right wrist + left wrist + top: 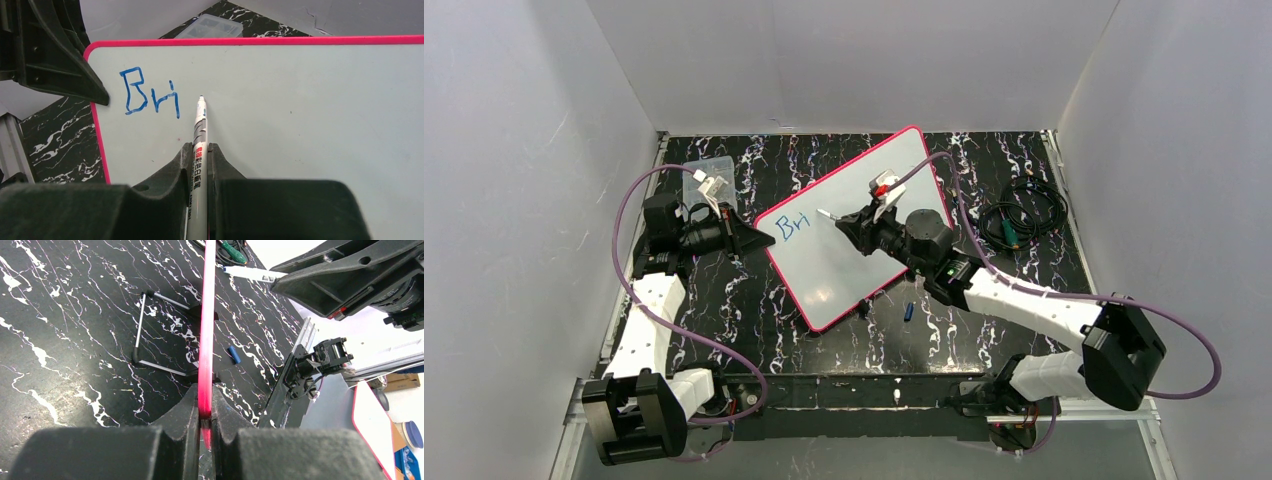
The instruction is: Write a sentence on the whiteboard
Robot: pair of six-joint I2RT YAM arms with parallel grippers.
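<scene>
The whiteboard (864,215), white with a pink-red rim, stands tilted on a wire stand in the middle of the table. Its top left part carries the blue letters "Bri" (150,96) of the sentence, also visible from above as blue letters (795,227). My left gripper (205,407) is shut on the board's pink rim (206,330) at its left edge. My right gripper (200,150) is shut on a white marker (199,150), whose tip (201,98) sits at the board just right of the "i".
A clear plastic compartment box (709,177) lies at the back left. Coiled black cables (1022,212) lie at the back right. A small blue marker cap (908,311) rests on the black marbled table (1024,160) in front of the board. The wire stand (145,330) props up the board.
</scene>
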